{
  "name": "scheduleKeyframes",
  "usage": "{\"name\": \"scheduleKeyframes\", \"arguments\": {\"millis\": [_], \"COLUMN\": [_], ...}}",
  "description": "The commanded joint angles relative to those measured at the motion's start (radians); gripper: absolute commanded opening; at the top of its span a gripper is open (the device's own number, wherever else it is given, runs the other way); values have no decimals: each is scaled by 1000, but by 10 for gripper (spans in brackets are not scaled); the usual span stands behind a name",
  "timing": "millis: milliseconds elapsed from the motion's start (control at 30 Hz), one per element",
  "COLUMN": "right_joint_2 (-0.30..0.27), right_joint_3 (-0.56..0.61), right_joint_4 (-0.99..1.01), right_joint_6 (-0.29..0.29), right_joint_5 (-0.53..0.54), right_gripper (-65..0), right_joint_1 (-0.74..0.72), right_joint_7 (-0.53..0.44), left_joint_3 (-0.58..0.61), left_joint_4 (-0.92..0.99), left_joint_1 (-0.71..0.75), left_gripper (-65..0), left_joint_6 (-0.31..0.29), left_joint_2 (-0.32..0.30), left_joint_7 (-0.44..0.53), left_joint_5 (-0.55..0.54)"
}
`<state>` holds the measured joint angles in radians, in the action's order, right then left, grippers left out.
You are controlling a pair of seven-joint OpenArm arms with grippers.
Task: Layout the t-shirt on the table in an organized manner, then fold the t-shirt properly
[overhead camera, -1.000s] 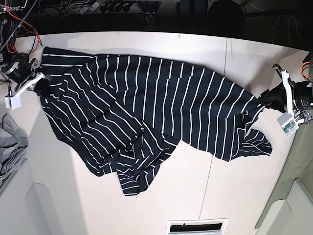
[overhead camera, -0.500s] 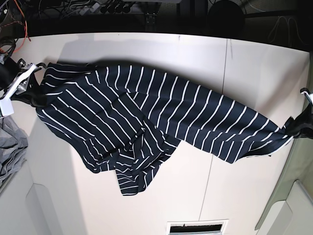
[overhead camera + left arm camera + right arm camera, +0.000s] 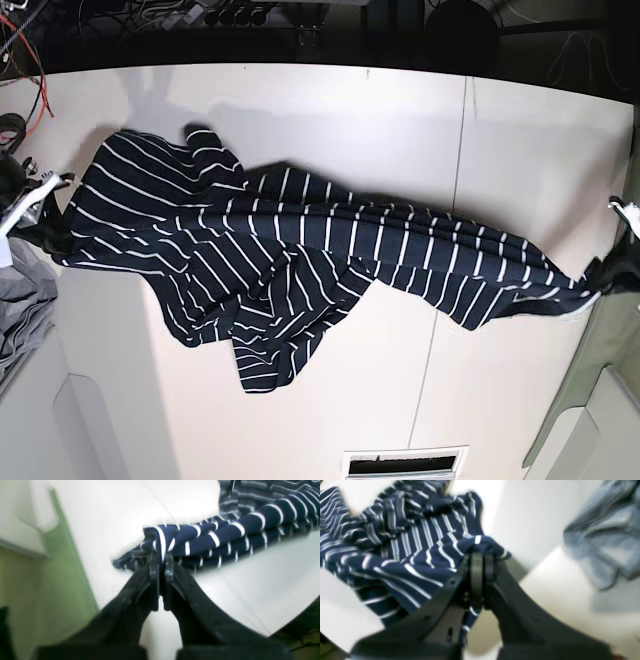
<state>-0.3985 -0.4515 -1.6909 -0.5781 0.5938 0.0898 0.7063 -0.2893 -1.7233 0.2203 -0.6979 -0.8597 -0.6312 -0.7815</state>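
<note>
The left gripper is pinching the t-shirt at the 3 o'clock edge of the table; the right gripper is clamping it at 9 o'clock. The cloth is stretching between them, bunching toward 7 o'clock.

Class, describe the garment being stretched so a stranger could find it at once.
Look at the big white table. Stretched across it between both pincers is the t-shirt. Its dark navy cloth with thin white stripes sets it apart from the plain grey garment at the edge.
</note>
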Motion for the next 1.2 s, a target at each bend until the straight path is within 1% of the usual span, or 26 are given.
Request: {"name": "scheduleKeyframes", "arguments": {"millis": [0, 100, 200, 267, 300, 333, 500, 533, 600, 667, 767, 800, 900, 967, 1067, 1100, 1167], "right_joint_2": [-23, -25, -25, -24, -25, -25, -25, -25, -25, -25, -14, -6, 19, 35, 34, 34, 34], "right_joint_3": [18, 77, 121, 134, 134, 131, 57, 31, -22, -54, -55, -51, -43, -31, 29, 54, 108], "right_joint_4": [48, 248, 370, 388, 385, 380, 312, 289, 241, 213, 212, 212, 217, 226, 247, 253, 264], "right_joint_6": [6, 5, 5, 7, 14, 14, 15, 12, 12, 12, 11, 3, 2, 2, 2, 6, 15], "right_joint_5": [-6, -71, -80, -77, -73, -58, 68, 90, 123, 133, 132, 131, 119, 79, 27, 12, -14], "right_gripper": [-650, -650, -644, -444, -374, -341, -342, -342, -342, -342, -342, -342, -342, -342, -344, -366, -437], "right_joint_1": [-47, -157, -250, -280, -288, -296, -284, -266, -211, -140, -39, -6, 71, 94, 89, 82, 60], "right_joint_7": [-58, -154, -164, -156, -141, -111, 101, 133, 163, 162, 145, 129, 69, 37, 8, 3, 0], "left_joint_3": [35, 148, 177, 177, 177, 177, 177, 177, 177, 177, 177, 177, 177, 177, 177, 177, 177], "left_joint_4": [22, 118, 176, 182, 182, 182, 182, 182, 182, 182, 182, 182, 182, 182, 182, 182, 182], "left_joint_1": [-28, -82, -110, -116, -121, -126, -157, -156, -150, -147, -148, -148, -148, -148, -147, -147, -145], "left_gripper": [-650, -650, -650, -650, -650, -650, -650, -650, -650, -650, -650, -650, -650, -650, -650, -650, -650], "left_joint_6": [0, 0, 0, 0, 0, 0, 0, 0, 0, 0, 0, 0, 0, 0, 0, 0, 0], "left_joint_2": [-5, 52, 84, 83, 80, 80, 77, 77, 78, 78, 78, 78, 78, 79, 79, 79, 79], "left_joint_7": [38, 47, 44, 44, 43, 41, -7, -12, -33, -52, -55, -55, -63, -69, -71, -79, -105], "left_joint_5": [21, 97, 112, 106, 105, 106, 98, 90, 82, 73, 52, 37, -3, -23, -30, -30, -30]}}
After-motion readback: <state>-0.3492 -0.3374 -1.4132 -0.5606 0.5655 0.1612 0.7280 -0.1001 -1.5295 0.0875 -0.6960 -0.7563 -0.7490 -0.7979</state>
